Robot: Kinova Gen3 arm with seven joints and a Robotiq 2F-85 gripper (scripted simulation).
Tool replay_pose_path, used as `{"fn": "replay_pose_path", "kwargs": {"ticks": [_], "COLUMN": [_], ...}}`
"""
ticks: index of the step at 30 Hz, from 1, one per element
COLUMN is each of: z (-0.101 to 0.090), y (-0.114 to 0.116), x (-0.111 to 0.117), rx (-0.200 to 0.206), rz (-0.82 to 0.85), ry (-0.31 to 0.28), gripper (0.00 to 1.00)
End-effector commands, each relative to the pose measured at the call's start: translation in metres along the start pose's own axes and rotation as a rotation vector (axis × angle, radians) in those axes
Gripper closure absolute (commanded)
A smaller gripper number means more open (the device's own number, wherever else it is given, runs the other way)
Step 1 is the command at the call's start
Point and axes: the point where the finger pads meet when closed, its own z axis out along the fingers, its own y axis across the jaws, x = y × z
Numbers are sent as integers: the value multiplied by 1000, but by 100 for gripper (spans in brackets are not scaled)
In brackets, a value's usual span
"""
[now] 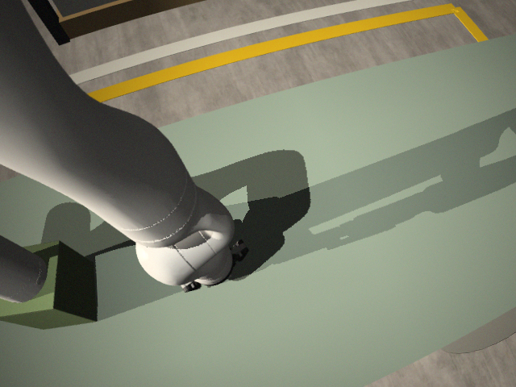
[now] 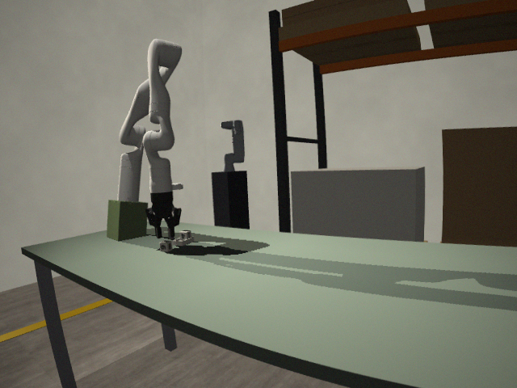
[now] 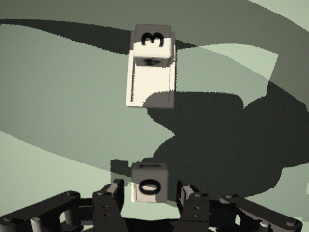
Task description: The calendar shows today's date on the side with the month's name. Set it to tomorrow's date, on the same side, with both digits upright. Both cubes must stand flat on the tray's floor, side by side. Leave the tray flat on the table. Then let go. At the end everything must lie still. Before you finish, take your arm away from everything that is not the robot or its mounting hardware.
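A small white tray [image 3: 151,80] lies flat on the green table. A white cube showing a 3 on top [image 3: 154,41] sits at its far end. A second white cube showing a 0 on top [image 3: 150,184] lies on the table outside the tray, a short way in front of it. My gripper [image 3: 150,190] is open and points straight down, with a finger on each side of the 0 cube and a small gap at both sides. In the exterior view my gripper's fingertips [image 2: 164,234] hang just above this cube [image 2: 166,246], beside the tray [image 2: 183,241]. In the top view the arm hides both cubes and the tray.
A green block [image 2: 126,219] stands on the table at the arm's base, close to the left of the gripper; it also shows in the top view [image 1: 75,283]. Beyond the table are a black pedestal with a small arm [image 2: 230,200], a shelf rack and a grey box [image 2: 357,204].
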Motion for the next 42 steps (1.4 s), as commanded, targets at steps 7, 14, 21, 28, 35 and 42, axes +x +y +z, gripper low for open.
{"fn": "replay_pose_path", "kwargs": {"ticks": [7,14,21,28,35,42], "z": [0,0,1,3,12,25], "y": [1,1,1,1,2,2], "x": [-2,-2,-2,-2,-3,-3], "rx": [-3,-3,-3,-3,-4,-4], "rz": [-1,-1,-1,-1,-1,-1], "ry": [-4,-4,-4,-4,-4,-4], "gripper": [52,52,52,52,52,52]}}
